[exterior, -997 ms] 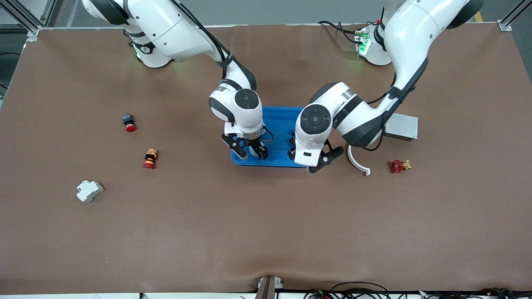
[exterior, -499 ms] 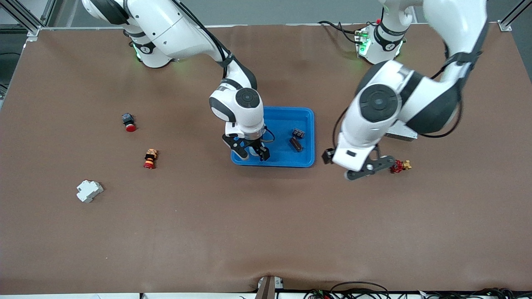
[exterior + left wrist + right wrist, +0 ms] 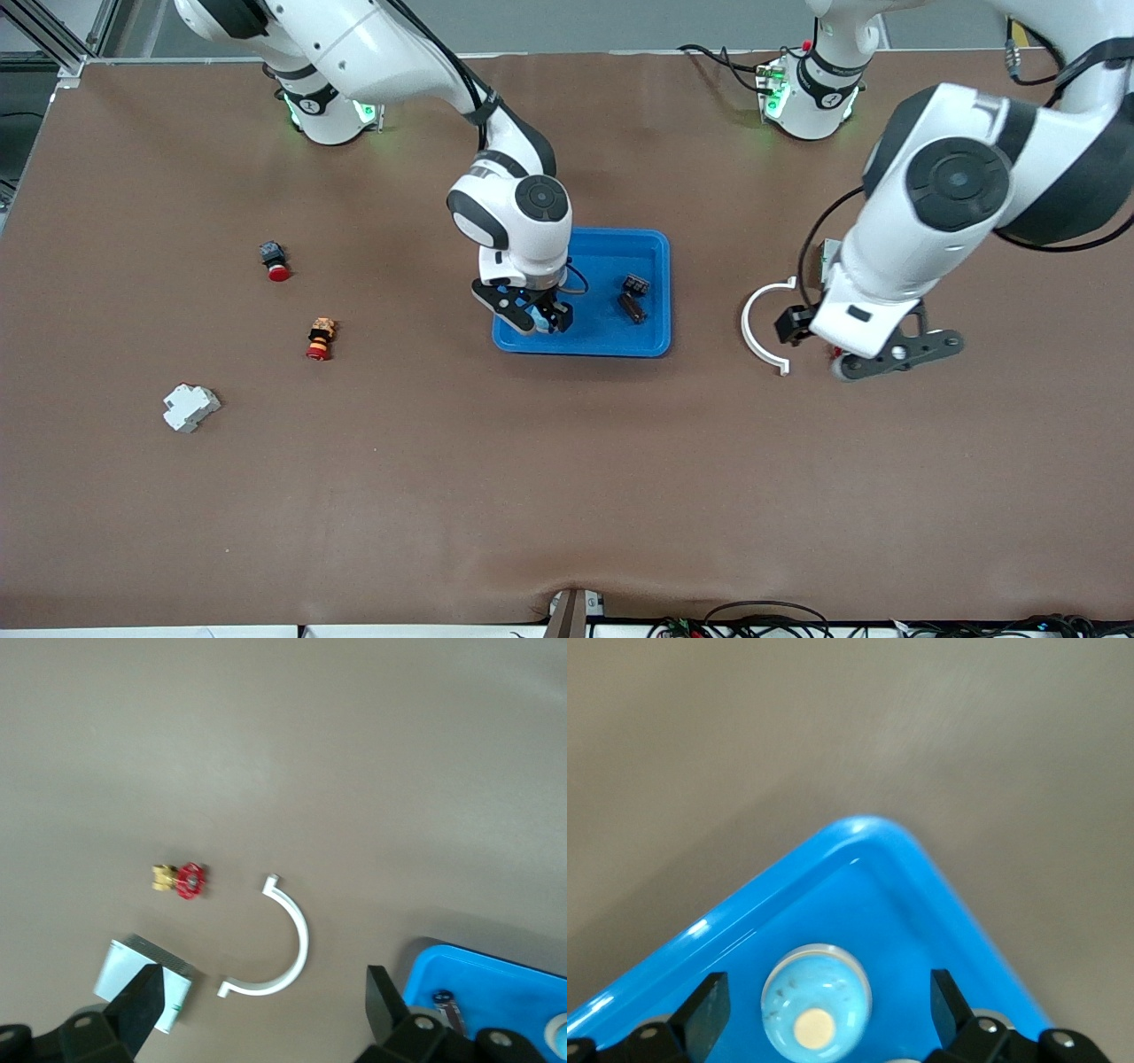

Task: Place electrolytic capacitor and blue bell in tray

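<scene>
The bright-blue tray [image 3: 611, 341] lies mid-table. My right gripper [image 3: 534, 319] hangs open over the tray's corner that is nearer the front camera and toward the right arm's end. The blue bell [image 3: 817, 1001] rests on the tray floor between the open fingers [image 3: 709, 1001], apart from both, and also shows in the front view [image 3: 539, 315]. The dark cylindrical capacitor [image 3: 631, 307] lies in the tray toward the left arm's end, beside a small black part [image 3: 635, 284]. My left gripper [image 3: 873, 347] is open and empty, over the table near a red valve [image 3: 182, 879].
A white curved clip [image 3: 760, 326] lies between the tray and the left gripper. A grey metal box [image 3: 142, 983] sits near it. Toward the right arm's end lie two red-capped buttons [image 3: 275, 262], [image 3: 319, 338] and a white block [image 3: 189, 407].
My left arm has swung away from the tray toward its own end of the table, leaving the capacitor in the tray. My right gripper has stayed over the tray's corner, lifting slightly.
</scene>
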